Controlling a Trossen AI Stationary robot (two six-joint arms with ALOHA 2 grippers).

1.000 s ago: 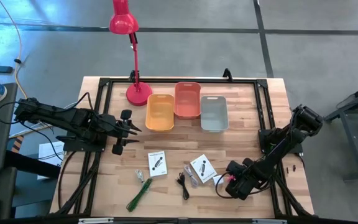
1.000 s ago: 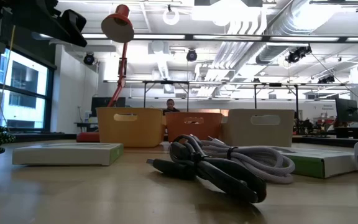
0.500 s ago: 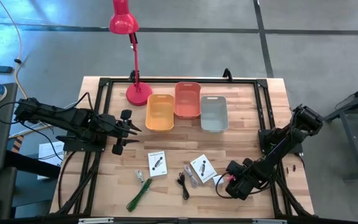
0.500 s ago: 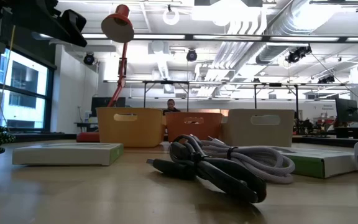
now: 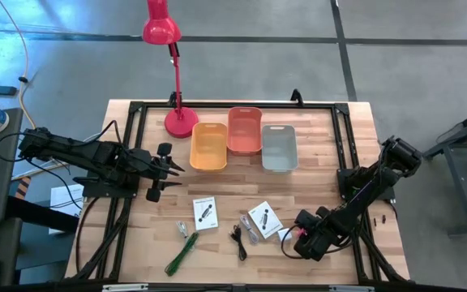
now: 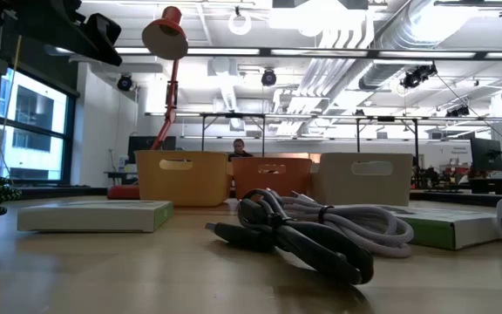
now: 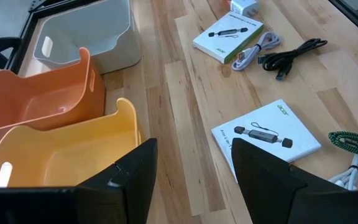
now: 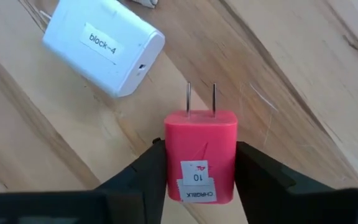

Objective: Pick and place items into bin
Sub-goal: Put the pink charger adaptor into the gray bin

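Observation:
A pink cube (image 8: 201,155) with two metal prongs lies flat on the table near its right front, a white cube (image 8: 104,46) just beyond it. My right gripper (image 8: 201,171) points down with its fingers on the pink cube. My left gripper (image 5: 171,169) hangs open above the table's left part, beside the yellow bin (image 5: 209,146). Two white cards (image 5: 204,212) (image 5: 263,219), a black cable (image 5: 239,239) and a green cable (image 5: 182,254) lie flat toward the near edge. My right gripper pinches the pink cube by its two opposite side faces (image 8: 168,163), one finger on each, at the end away from the prongs. The fingers come from above, pointing steeply down. The cube lies flat on the table, label up, prongs level.
An orange bin (image 5: 244,130) and a grey bin (image 5: 279,148) stand beside the yellow one at the table's far middle. A red desk lamp (image 5: 181,122) stands at the far left. A white cable (image 5: 252,235) lies beside the black one. Bare wood lies between bins and items.

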